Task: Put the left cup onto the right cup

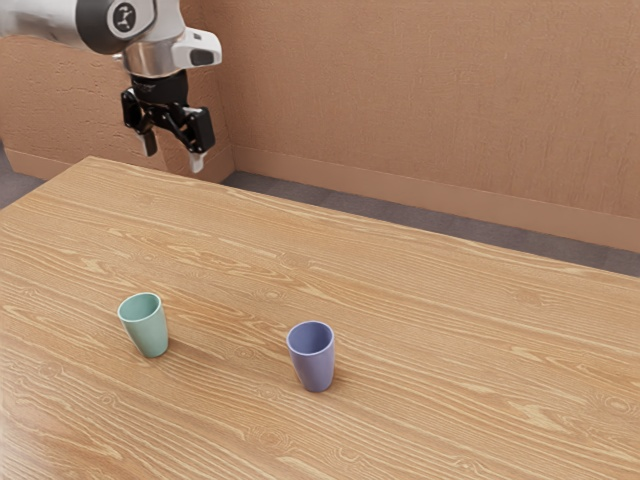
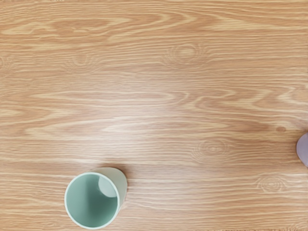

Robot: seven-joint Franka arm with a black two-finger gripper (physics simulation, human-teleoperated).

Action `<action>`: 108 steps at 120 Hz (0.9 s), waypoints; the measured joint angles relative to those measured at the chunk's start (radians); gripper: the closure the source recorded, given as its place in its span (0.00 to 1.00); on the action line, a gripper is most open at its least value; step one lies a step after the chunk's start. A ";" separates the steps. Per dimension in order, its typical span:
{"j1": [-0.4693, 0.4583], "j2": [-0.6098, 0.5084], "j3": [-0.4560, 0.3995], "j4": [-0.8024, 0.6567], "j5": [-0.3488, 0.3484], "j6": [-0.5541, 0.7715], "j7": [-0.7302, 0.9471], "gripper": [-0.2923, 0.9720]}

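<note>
I judge nothing done yet: my hand [image 1: 173, 150] hangs open and empty, high above the bench [image 1: 450, 300]. The green cup [image 1: 144, 324] stands well below it, ungrasped. The purple cup [image 1: 311, 355] stands farther off, apart from the green.

No lettering, number or brand can be read anywhere. The one sign is a small white emblem on the dark round joint cap [image 1: 122, 14] of the arm, too small to make out. The green cup [image 1: 145, 324], the purple cup [image 1: 312, 355] and the table [image 1: 420, 290] are plain, unmarked surfaces.
</note>
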State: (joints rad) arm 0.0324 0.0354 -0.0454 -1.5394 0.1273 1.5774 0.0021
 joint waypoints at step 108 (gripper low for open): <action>0.000 -0.127 -0.005 -0.306 0.004 0.145 -0.071 0.23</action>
State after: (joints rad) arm 0.0319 -0.0914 -0.0506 -1.8455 0.1313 1.7225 -0.0687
